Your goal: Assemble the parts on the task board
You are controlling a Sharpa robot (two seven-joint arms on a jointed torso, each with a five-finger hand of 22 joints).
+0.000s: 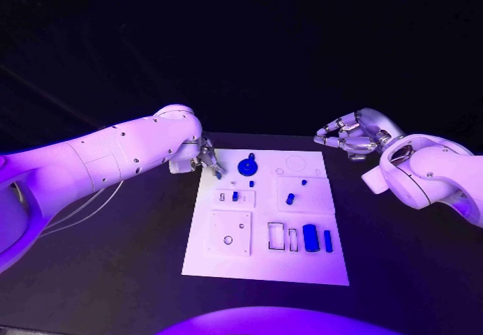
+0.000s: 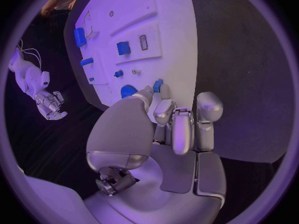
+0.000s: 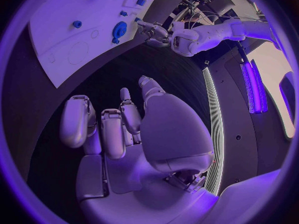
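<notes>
The white task board (image 1: 264, 259) lies mid-table. On it are a round blue part (image 1: 248, 166), several small blue pieces (image 1: 236, 196) (image 1: 290, 199), a blue cylinder (image 1: 310, 238) and a blue bar (image 1: 328, 240). My left hand (image 1: 204, 162) hovers at the board's far left corner, fingers curled, pinching a small blue part (image 2: 160, 87) at its fingertips over the board's edge (image 2: 177, 45). My right hand (image 1: 347, 136) hangs off the far right corner, loosely bent and holding nothing. The right wrist view shows its fingers (image 3: 106, 129) apart from the thumb, and the board (image 3: 69, 45) beyond.
Black table (image 1: 403, 258) surrounds the board on every side. Thin cables (image 1: 75, 206) trail beneath my left arm at the left. Raised white blocks with slots (image 1: 230, 233) sit on the board's near half.
</notes>
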